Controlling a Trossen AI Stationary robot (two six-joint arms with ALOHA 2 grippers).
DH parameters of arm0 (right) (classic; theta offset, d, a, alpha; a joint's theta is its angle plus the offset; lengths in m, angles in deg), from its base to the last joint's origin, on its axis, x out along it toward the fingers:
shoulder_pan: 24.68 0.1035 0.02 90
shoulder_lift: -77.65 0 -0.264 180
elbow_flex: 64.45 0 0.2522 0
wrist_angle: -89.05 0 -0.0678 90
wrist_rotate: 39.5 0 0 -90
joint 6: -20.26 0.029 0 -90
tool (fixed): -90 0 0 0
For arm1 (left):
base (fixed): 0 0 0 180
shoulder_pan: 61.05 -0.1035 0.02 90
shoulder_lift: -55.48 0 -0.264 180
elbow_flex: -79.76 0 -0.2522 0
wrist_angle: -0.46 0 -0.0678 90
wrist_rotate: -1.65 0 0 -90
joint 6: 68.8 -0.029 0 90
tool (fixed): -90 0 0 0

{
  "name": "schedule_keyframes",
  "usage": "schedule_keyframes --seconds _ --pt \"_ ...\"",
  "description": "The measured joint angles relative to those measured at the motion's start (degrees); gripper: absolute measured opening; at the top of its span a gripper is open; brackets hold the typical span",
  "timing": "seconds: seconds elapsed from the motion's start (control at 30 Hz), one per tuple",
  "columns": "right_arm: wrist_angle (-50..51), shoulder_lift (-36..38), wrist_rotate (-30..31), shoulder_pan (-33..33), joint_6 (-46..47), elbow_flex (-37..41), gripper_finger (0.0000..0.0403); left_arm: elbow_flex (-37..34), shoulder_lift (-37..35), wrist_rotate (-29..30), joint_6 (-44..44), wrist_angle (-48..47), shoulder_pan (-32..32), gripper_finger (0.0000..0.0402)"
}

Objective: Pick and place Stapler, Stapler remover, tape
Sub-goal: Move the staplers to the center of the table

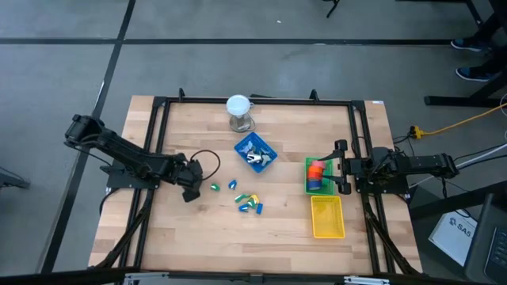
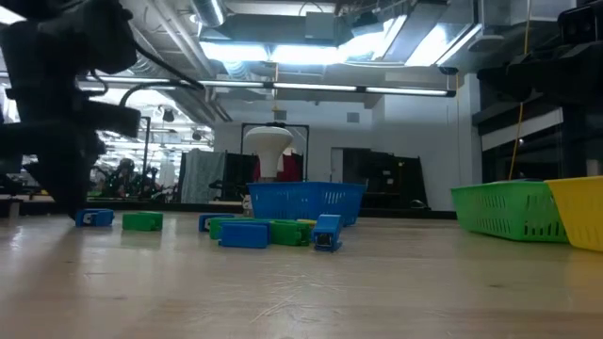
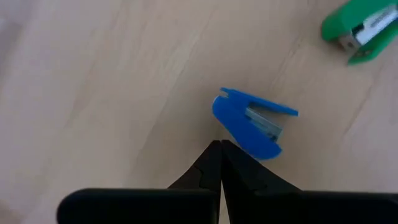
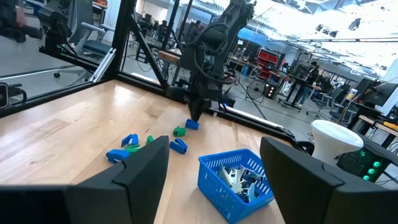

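A small blue stapler (image 3: 252, 121) lies on the wooden table, right in front of my left gripper (image 3: 221, 146), which is shut and points steeply down at the table's left middle (image 1: 191, 190). A green stapler (image 3: 359, 28) lies a little farther off, and several more blue, green and yellow staplers (image 1: 249, 204) lie in a loose heap mid-table. Grey stapler removers (image 1: 255, 157) lie in a blue basket (image 1: 266, 147). Orange and red tape pieces (image 1: 317, 169) sit in a green basket (image 1: 308, 178). My right gripper (image 1: 339, 168) waits open and level at the right, beside the green basket. My left gripper's shut fingertips (image 3: 214, 152) stand right at the rounded side (image 3: 231, 127) of the blue stapler, coming from above and slanting down. I cannot tell whether they touch it. The stapler lies flat on the table.
A yellow basket (image 1: 327, 217) stands near the green one at the right. A white cup-like object (image 1: 238, 112) stands at the far middle. A black frame (image 1: 253, 100) runs around the table. Bare wood lies along the near edge.
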Motion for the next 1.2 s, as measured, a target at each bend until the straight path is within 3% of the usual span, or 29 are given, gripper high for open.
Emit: schedule_keyframes --seconds 0.3,0.57,0.77,1.0,1.2 --pt "0.0 0.0 0.0 0.0 0.0 0.0 0.0259 -1.7 -0.1 2.9 3.1 5.4 0.1 0.0001" --pt "0.0 0.0 0.0 0.0 0.0 0.0 0.0259 -1.7 0.0 3.6 -5.0 20.5 0.0 0.0001" --pt "0.0 0.0 0.0 0.0 0.0 0.0 0.0259 -1.7 0.4 -3.1 -2.0 22.1 -1.7 0.0002" --pt "0.0 0.0 0.0 0.0 0.0 0.0 0.0259 -1.7 1.2 1.9 -2.3 24.6 -2.1 0.0002" --pt "0.0 0.0 0.0 0.0 0.0 0.0 0.0259 -1.7 1.2 -3.9 -3.9 29.2 -3.0 0.0002"
